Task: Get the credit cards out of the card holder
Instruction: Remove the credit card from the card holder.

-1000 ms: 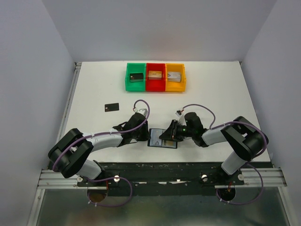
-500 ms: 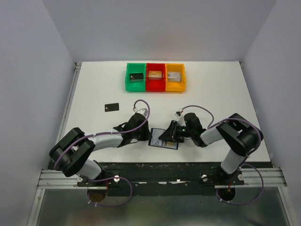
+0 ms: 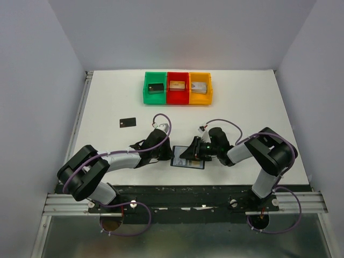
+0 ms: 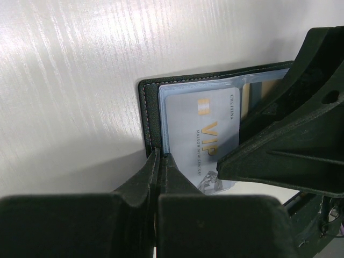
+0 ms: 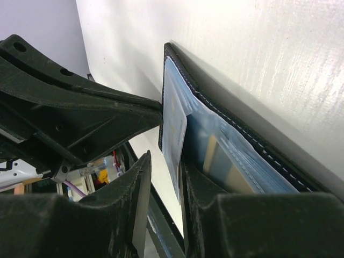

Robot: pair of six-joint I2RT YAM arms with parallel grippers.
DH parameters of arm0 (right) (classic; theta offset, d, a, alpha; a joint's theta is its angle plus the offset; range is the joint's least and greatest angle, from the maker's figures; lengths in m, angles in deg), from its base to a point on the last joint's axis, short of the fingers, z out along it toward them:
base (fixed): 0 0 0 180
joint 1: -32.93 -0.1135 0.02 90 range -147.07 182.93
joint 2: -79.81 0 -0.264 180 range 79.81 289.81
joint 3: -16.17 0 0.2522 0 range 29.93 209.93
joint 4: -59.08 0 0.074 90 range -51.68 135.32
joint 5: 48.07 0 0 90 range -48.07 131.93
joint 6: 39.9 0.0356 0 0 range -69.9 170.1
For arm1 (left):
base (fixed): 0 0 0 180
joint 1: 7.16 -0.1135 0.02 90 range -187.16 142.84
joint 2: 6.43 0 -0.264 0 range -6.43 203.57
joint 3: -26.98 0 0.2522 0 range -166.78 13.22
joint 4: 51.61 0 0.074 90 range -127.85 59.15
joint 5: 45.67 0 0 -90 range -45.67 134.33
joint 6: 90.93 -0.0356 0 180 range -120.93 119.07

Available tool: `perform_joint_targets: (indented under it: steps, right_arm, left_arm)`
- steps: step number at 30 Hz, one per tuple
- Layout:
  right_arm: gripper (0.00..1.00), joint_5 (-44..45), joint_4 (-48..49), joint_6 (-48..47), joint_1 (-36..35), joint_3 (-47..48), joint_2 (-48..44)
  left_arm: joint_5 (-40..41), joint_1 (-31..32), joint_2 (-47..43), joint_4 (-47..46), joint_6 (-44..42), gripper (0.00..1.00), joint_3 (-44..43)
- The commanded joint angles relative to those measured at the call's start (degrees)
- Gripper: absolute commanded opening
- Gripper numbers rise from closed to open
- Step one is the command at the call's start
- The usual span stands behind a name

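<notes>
The card holder (image 3: 188,161) lies open near the table's front edge, a black wallet (image 4: 147,107) with blue-grey sleeves (image 5: 242,156). My left gripper (image 4: 159,157) is shut on its left edge (image 3: 167,155). A silver-grey credit card (image 4: 201,134) marked VIP sticks partway out of a sleeve. That card's edge (image 5: 173,129) stands between the fingers of my right gripper (image 5: 164,161), against one finger with a gap to the other, so the gripper is open. A tan-gold card (image 5: 210,153) shows inside the sleeves. A black credit card (image 3: 127,122) lies flat on the table at the left.
Green (image 3: 156,87), red (image 3: 178,87) and yellow (image 3: 200,87) bins stand in a row at the back, each holding a block. The table's front edge and the arms' mounting rail (image 3: 183,189) run just below the wallet. The two grippers are close together, nearly touching.
The right arm's elbow has drawn inward and its gripper has edged slightly left over the wallet, jaws a little wider. The left arm has hardly moved.
</notes>
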Motion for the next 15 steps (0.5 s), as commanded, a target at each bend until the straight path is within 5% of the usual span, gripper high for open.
perform_joint_targets:
  steps: [1, 15]
  right_arm:
    - [0.34, -1.3, 0.5, -0.9, -0.1, 1.0, -0.6]
    - [0.32, 0.8, -10.2, -6.2, 0.2, 0.7, -7.9]
  left_arm:
    - [-1.6, 1.1, 2.4, 2.4, 0.2, 0.0, 1.3]
    - [0.6, 0.8, 4.1, 4.5, 1.5, 0.0, 1.5]
